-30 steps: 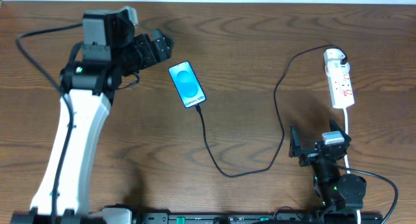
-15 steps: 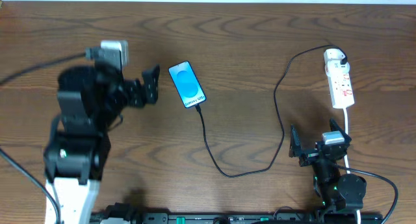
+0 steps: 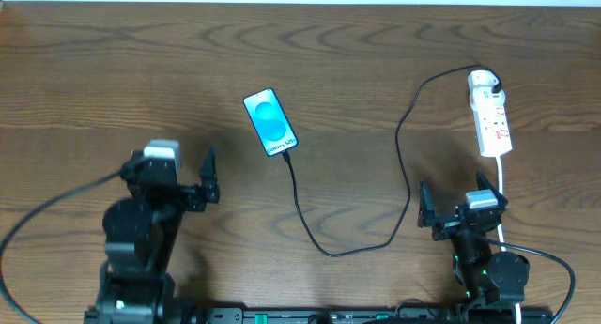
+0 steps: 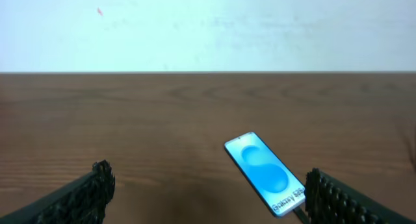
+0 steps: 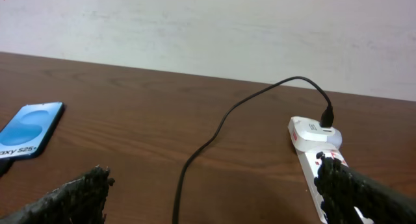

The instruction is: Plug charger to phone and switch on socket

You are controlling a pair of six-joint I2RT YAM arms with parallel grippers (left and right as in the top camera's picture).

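Note:
The phone [image 3: 270, 122] lies screen-up at the table's middle, blue screen lit; it also shows in the left wrist view [image 4: 265, 173] and the right wrist view [image 5: 29, 130]. The black charger cable [image 3: 310, 232] runs from the phone's near end in a loop up to its plug in the far end of the white socket strip [image 3: 491, 114], seen too in the right wrist view [image 5: 312, 136]. My left gripper [image 3: 208, 177] is open and empty, near-left of the phone. My right gripper [image 3: 454, 211] is open and empty, just in front of the socket.
The socket's white cord [image 3: 502, 188] runs toward the front edge beside my right arm. A pale wall stands behind the table's far edge [image 4: 208, 72].
My left arm has pulled back from beside the phone toward the front-left of the table and lowered. The right arm, phone, cable and socket have not moved.

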